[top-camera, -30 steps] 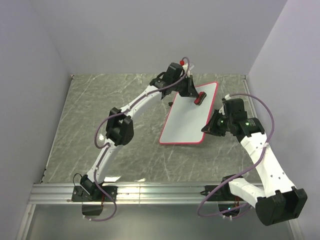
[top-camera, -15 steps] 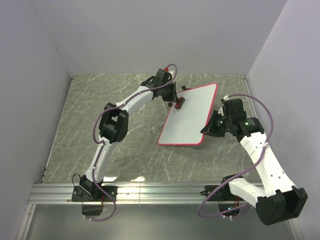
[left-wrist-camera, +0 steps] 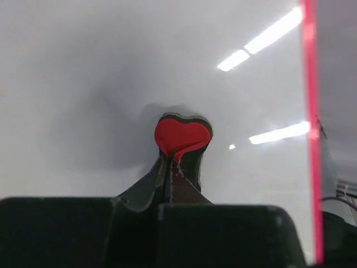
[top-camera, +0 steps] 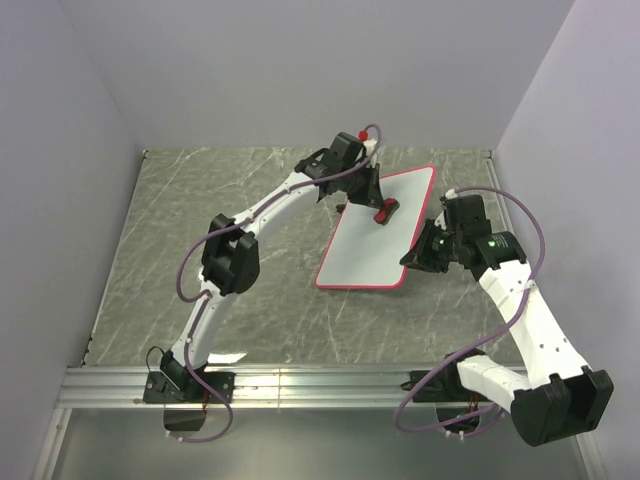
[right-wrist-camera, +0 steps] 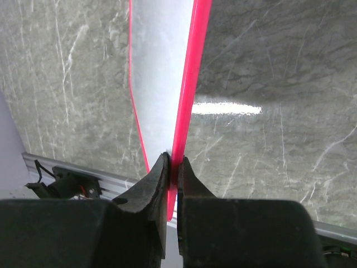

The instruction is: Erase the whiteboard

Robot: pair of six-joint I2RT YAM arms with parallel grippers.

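Note:
The whiteboard [top-camera: 375,235], white with a red-pink rim, lies tilted on the grey marble table right of centre; its face looks plain white. My left gripper [top-camera: 384,211] is shut on the small red eraser [top-camera: 384,211] and presses it on the board's upper half. In the left wrist view the red eraser [left-wrist-camera: 181,137] sits between the fingers against the white board [left-wrist-camera: 100,84]. My right gripper [top-camera: 416,256] is shut on the board's right rim near the lower corner. In the right wrist view the fingers pinch the red rim [right-wrist-camera: 184,111].
The grey marble table [top-camera: 200,230] spreads left of the board. Pale walls stand on three sides. A metal rail [top-camera: 320,385] runs along the near edge by the arm bases. Purple cables loop off both arms.
My left gripper with the eraser swept left to the board's left edge, then back right onto the upper middle of the board. The right gripper and the board stayed almost still.

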